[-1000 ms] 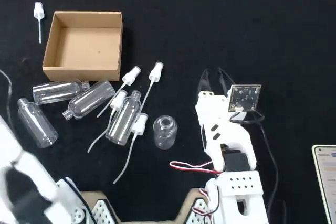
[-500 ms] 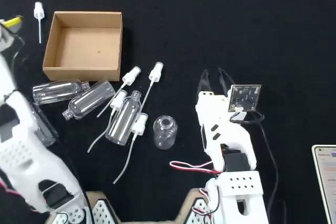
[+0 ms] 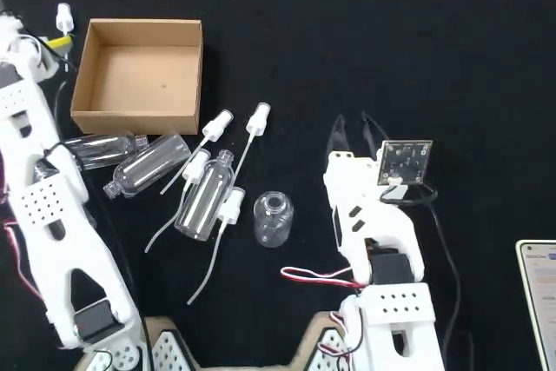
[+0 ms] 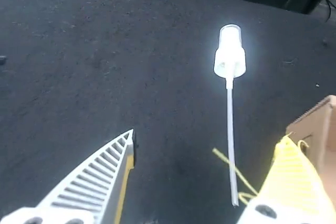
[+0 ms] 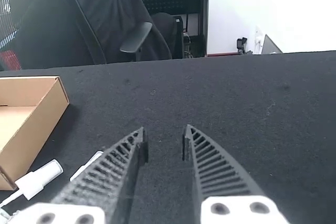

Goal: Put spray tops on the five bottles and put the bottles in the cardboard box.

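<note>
A lone white spray top (image 3: 63, 15) (image 4: 229, 56) lies left of the empty cardboard box (image 3: 139, 76). My left gripper (image 3: 35, 36) (image 4: 207, 145) hangs open just short of it, and the top's thin tube runs between the fingers. Two clear bottles (image 3: 100, 149) (image 3: 148, 165) lie in front of the box. A third bottle (image 3: 206, 195) lies among several spray tops (image 3: 217, 123), and a short bottle (image 3: 273, 217) stands upright. My right gripper (image 3: 352, 132) (image 5: 164, 140) rests mid-table, open by a narrow gap and holding nothing.
The left arm's white body (image 3: 52, 241) stretches along the table's left edge beside the lying bottles. A phone-like device (image 3: 539, 293) lies at the right edge. The black tabletop (image 3: 417, 58) is bare at the back right.
My left arm has swung from the front left corner up along the left edge to the lone spray top, and now covers the leftmost bottle. The right arm has kept still.
</note>
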Robot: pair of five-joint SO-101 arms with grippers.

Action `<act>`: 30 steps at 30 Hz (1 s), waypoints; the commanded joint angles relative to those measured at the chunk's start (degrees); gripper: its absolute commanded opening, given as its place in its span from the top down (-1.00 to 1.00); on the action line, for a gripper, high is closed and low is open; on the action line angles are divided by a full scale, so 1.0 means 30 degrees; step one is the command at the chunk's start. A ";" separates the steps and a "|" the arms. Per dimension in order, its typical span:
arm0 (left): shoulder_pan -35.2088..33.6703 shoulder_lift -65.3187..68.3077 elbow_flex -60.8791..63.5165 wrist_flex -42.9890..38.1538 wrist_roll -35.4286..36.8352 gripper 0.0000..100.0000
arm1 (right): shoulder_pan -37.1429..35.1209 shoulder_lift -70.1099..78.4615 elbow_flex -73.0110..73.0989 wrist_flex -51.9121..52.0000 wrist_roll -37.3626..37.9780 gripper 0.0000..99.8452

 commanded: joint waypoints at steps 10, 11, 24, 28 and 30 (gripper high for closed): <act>0.0571 0.3604 -0.6315 -0.0088 -0.0088 0.22 | -0.0234 -0.0425 -0.0220 -0.0557 0.0176 0.77; 0.0630 0.3634 -0.6315 -0.0088 -0.0088 0.22 | -0.0234 -0.0425 -0.0249 -0.0557 0.0176 0.77; 0.0923 0.3780 -0.4674 -0.1319 -0.0440 0.38 | -0.0234 -0.0425 -0.0396 -0.0557 0.0176 0.77; 0.1070 0.3810 -0.4645 -0.1260 -0.1817 0.65 | -0.0234 -0.0425 -0.0396 -0.0557 0.0176 0.77; 0.1070 0.3810 -0.4645 -0.1231 -0.2227 0.68 | -0.0234 -0.0425 -0.0396 -0.0557 0.0176 0.77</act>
